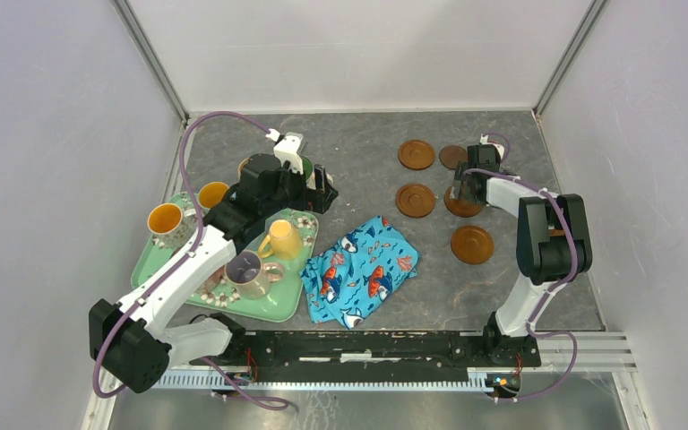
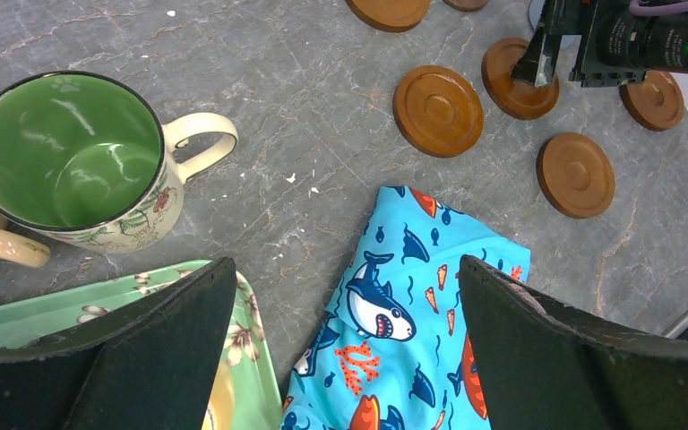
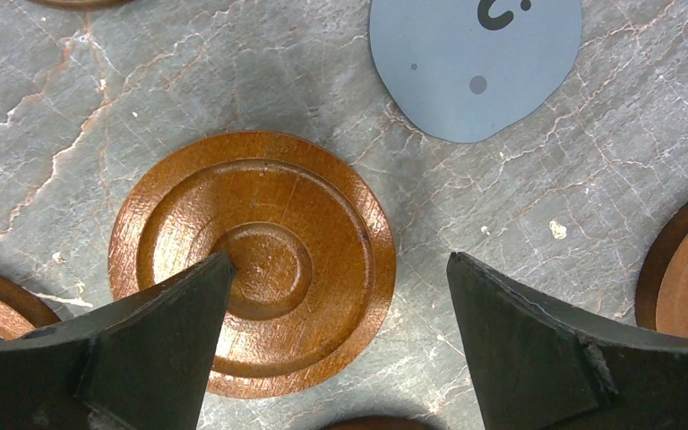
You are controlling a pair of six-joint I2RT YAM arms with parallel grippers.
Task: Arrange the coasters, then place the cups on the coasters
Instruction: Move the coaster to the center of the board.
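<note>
Currently, the right gripper is standing wide open and gripping nothing. It is hovering over a ringed brown coaster on the right side of the worktop. In the wrist view one finger is crossing that coaster's edge; contact cannot be determined. A blue-grey coaster is lying flat on the worktop near it. A second brown coaster is lying nearer, and a third brown coaster is lying to the left, each apart from the others.

The left gripper is likewise standing wide open and empty, hanging above the bare strip between the green floral tray and the blue fish-print cloth. A cream mug with a green inside is standing upright on the worktop just beyond the tray. An orange-lined mug, a yellow mug and a lilac-lined mug are standing on the tray.
</note>
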